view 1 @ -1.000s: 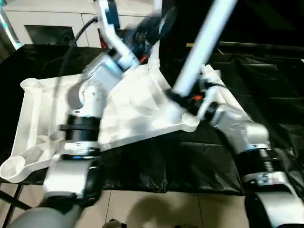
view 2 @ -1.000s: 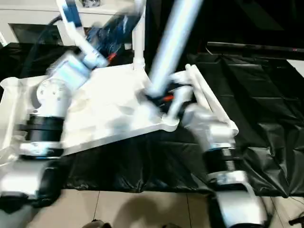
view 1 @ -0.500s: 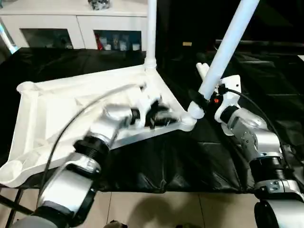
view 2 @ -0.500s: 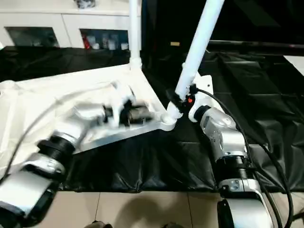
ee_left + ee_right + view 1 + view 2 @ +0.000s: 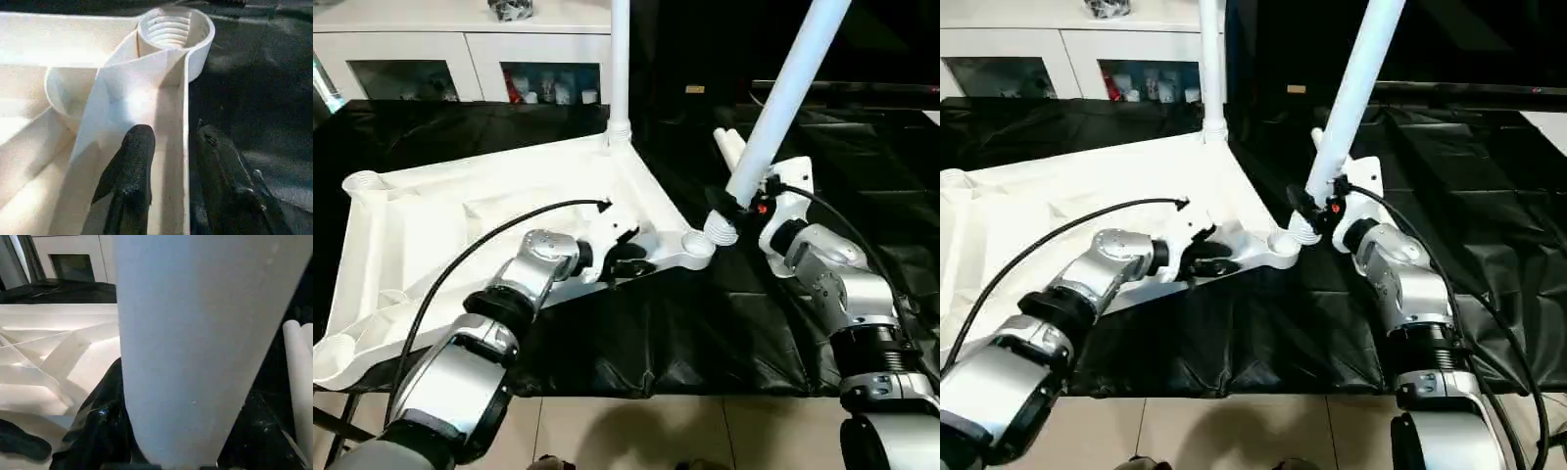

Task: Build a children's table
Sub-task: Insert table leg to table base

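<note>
lying upside down on a black-covered table, the white tabletop is showing its ribbed underside, turned a little with its edges at a slant. one tube leg is standing upright in the far corner socket, in front of a white cabinet with glass doors.

the left gripper is reaching in along the tabletop's near edge, just short of the empty threaded corner socket. its two black fingers are sitting either side of the thin rim wall — one inside the rim, the other outside over the black cloth — closed in close to it, though whether they are actually pinching it is hard to tell.

the right gripper is clamped around a second tube leg, holding it near its lower end. that leg is leaning away up and to the right, its ribbed tip hanging just beside the near socket, not in it. two more legs are lying on the cloth behind the right gripper.
</note>
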{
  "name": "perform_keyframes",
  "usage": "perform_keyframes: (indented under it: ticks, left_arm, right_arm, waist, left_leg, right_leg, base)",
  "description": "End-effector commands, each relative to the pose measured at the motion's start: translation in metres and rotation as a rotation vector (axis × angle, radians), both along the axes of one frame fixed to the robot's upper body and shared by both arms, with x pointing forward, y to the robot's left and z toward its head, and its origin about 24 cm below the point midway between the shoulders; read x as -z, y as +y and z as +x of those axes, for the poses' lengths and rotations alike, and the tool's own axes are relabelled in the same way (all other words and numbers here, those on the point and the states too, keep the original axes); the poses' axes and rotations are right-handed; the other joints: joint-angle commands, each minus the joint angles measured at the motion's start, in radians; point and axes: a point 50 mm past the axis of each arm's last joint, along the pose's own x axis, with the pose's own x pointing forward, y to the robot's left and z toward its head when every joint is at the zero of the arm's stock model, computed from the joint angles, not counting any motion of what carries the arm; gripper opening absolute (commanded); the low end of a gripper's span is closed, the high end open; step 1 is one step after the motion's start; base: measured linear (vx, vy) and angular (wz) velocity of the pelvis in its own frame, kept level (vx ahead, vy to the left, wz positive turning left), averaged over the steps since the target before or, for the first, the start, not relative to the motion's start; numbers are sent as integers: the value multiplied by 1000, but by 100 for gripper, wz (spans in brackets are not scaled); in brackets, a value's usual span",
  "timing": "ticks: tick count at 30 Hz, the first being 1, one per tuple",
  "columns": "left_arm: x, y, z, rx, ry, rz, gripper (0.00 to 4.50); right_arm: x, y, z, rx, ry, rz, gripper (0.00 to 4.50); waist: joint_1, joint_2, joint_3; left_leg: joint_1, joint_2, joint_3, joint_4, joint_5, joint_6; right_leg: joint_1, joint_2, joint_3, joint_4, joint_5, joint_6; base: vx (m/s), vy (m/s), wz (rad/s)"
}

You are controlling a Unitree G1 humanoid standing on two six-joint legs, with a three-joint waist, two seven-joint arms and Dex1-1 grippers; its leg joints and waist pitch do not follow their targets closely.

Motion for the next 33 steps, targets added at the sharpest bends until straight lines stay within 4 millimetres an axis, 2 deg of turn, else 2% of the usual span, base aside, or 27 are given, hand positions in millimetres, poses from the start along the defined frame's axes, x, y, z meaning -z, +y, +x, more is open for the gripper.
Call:
perform_keyframes:
  ticks: [1, 4, 6, 9, 10, 12, 14, 15, 21, 22, 25, 26, 27, 28, 29, 31, 33]
  left_arm:
    - [-6, 1, 4, 15, -18, 22, 120]
    - [-5, 3, 4, 26, -24, 48, 106]
    - [-5, 4, 3, 31, -20, 51, 77]
    - [-5, 4, 3, 41, -15, 55, 70]
    - [-4, 5, 2, 56, -7, 58, 62]
    - [-4, 6, 2, 65, -3, 60, 34]
    - [-4, 7, 1, 78, 2, 61, 28]
    - [-4, 7, 1, 83, 4, 60, 8]
    - [-8, 11, -2, 141, 1, 9, 0]
    - [-8, 12, -3, 152, 5, -2, 0]
    - [-9, 16, -7, 206, -6, -19, 0]
    - [-9, 18, -9, 227, -14, -18, 0]
    - [-9, 20, -11, 246, -17, -22, 0]
    - [-8, 22, -13, 255, -13, -27, 0]
    - [-8, 25, -15, 260, -6, -34, 0]
    - [-8, 28, -17, 261, 3, -44, 0]
    - [-7, 34, -19, 267, 10, -45, 0]
  right_arm:
    - [-3, 0, 0, -1, -20, -9, 188]
    - [-2, 1, 0, -10, -16, -13, 188]
    - [-2, 2, 0, -14, -15, -14, 188]
    - [-1, 2, 0, -18, -15, -14, 188]
    - [-1, 2, 0, -24, -13, -17, 188]
    - [-1, 3, 0, -32, -11, -20, 188]
    - [-1, 5, 0, -53, -5, -23, 188]
    - [-1, 5, 0, -62, -2, -25, 188]
    - [2, 13, -3, -190, 31, -18, 188]
    - [3, 14, -3, -205, 36, -15, 188]
    - [8, 18, -4, -250, 57, -21, 188]
    - [10, 19, -4, -267, 61, -23, 188]
    - [11, 20, -5, -283, 66, -25, 188]
    - [12, 22, -6, -297, 71, -25, 188]
    - [14, 25, -8, -322, 81, -24, 188]
    - [17, 28, -10, -355, 96, -22, 188]
    - [22, 31, -13, -378, 115, -29, 188]
  waist:
    - [1, 0, -82]
    - [1, 1, -81]
    - [2, 3, -81]
    - [1, 4, -80]
    - [1, 8, -79]
    - [0, 5, -80]
    - [1, 7, -80]
    - [0, 7, -80]
    - [3, 8, -79]
    - [3, 5, -78]
    - [4, 9, -78]
    - [6, 5, -76]
    - [7, 6, -76]
    - [7, 1, -75]
    - [8, 5, -75]
    - [8, -2, -73]
    - [10, 0, -73]
  left_leg:
    - [27, 17, -11, -64, -279, 22]
    - [26, 17, -11, -64, -280, 24]
    - [26, 17, -11, -65, -284, 24]
    - [28, 18, -12, -66, -302, 18]
    - [28, 17, -13, -67, -309, 14]
    - [28, 17, -13, -67, -313, 12]
    - [28, 17, -12, -67, -314, 13]
    - [28, 18, -13, -67, -314, 13]
    - [27, 19, -12, -67, -316, 22]
    - [27, 20, -12, -68, -316, 21]
    - [27, 22, -13, -69, -320, 21]
    - [26, 23, -12, -70, -322, 21]
    - [27, 24, -12, -71, -325, 20]
    - [27, 25, -11, -71, -328, 19]
    - [28, 26, -11, -72, -331, 16]
    - [28, 27, -10, -74, -336, 14]
    - [29, 29, -11, -75, -336, 11]
  right_leg:
    - [55, -32, 19, -73, -230, -230]
    - [56, -33, 19, -73, -225, -231]
    - [55, -33, 19, -73, -225, -234]
    - [54, -33, 19, -75, -239, -235]
    - [53, -33, 19, -76, -247, -232]
    - [54, -33, 19, -76, -247, -230]
    - [54, -33, 19, -76, -236, -235]
    - [55, -34, 19, -74, -231, -238]
    - [55, -35, 19, -75, -234, -248]
    - [55, -34, 19, -74, -234, -249]
    - [53, -36, 19, -73, -241, -258]
    - [54, -36, 19, -72, -248, -254]
    - [52, -37, 20, -73, -256, -252]
    - [51, -37, 19, -74, -266, -250]
    - [50, -38, 20, -73, -279, -247]
    - [47, -37, 21, -74, -299, -240]
    - [45, -40, 22, -72, -313, -234]
  base:
    - [0, 0, 0]
    - [0, 0, 0]
    - [0, 0, 0]
    - [0, 0, 0]
    - [0, 0, 0]
    - [0, 0, 0]
    - [0, 0, 0]
    - [0, 0, 0]
    - [0, 0, 0]
    - [0, 0, 0]
    - [0, 0, 0]
    - [0, 0, 0]
    - [0, 0, 0]
    - [0, 0, 0]
    - [0, 0, 0]
    - [0, 0, 0]
    - [0, 0, 0]
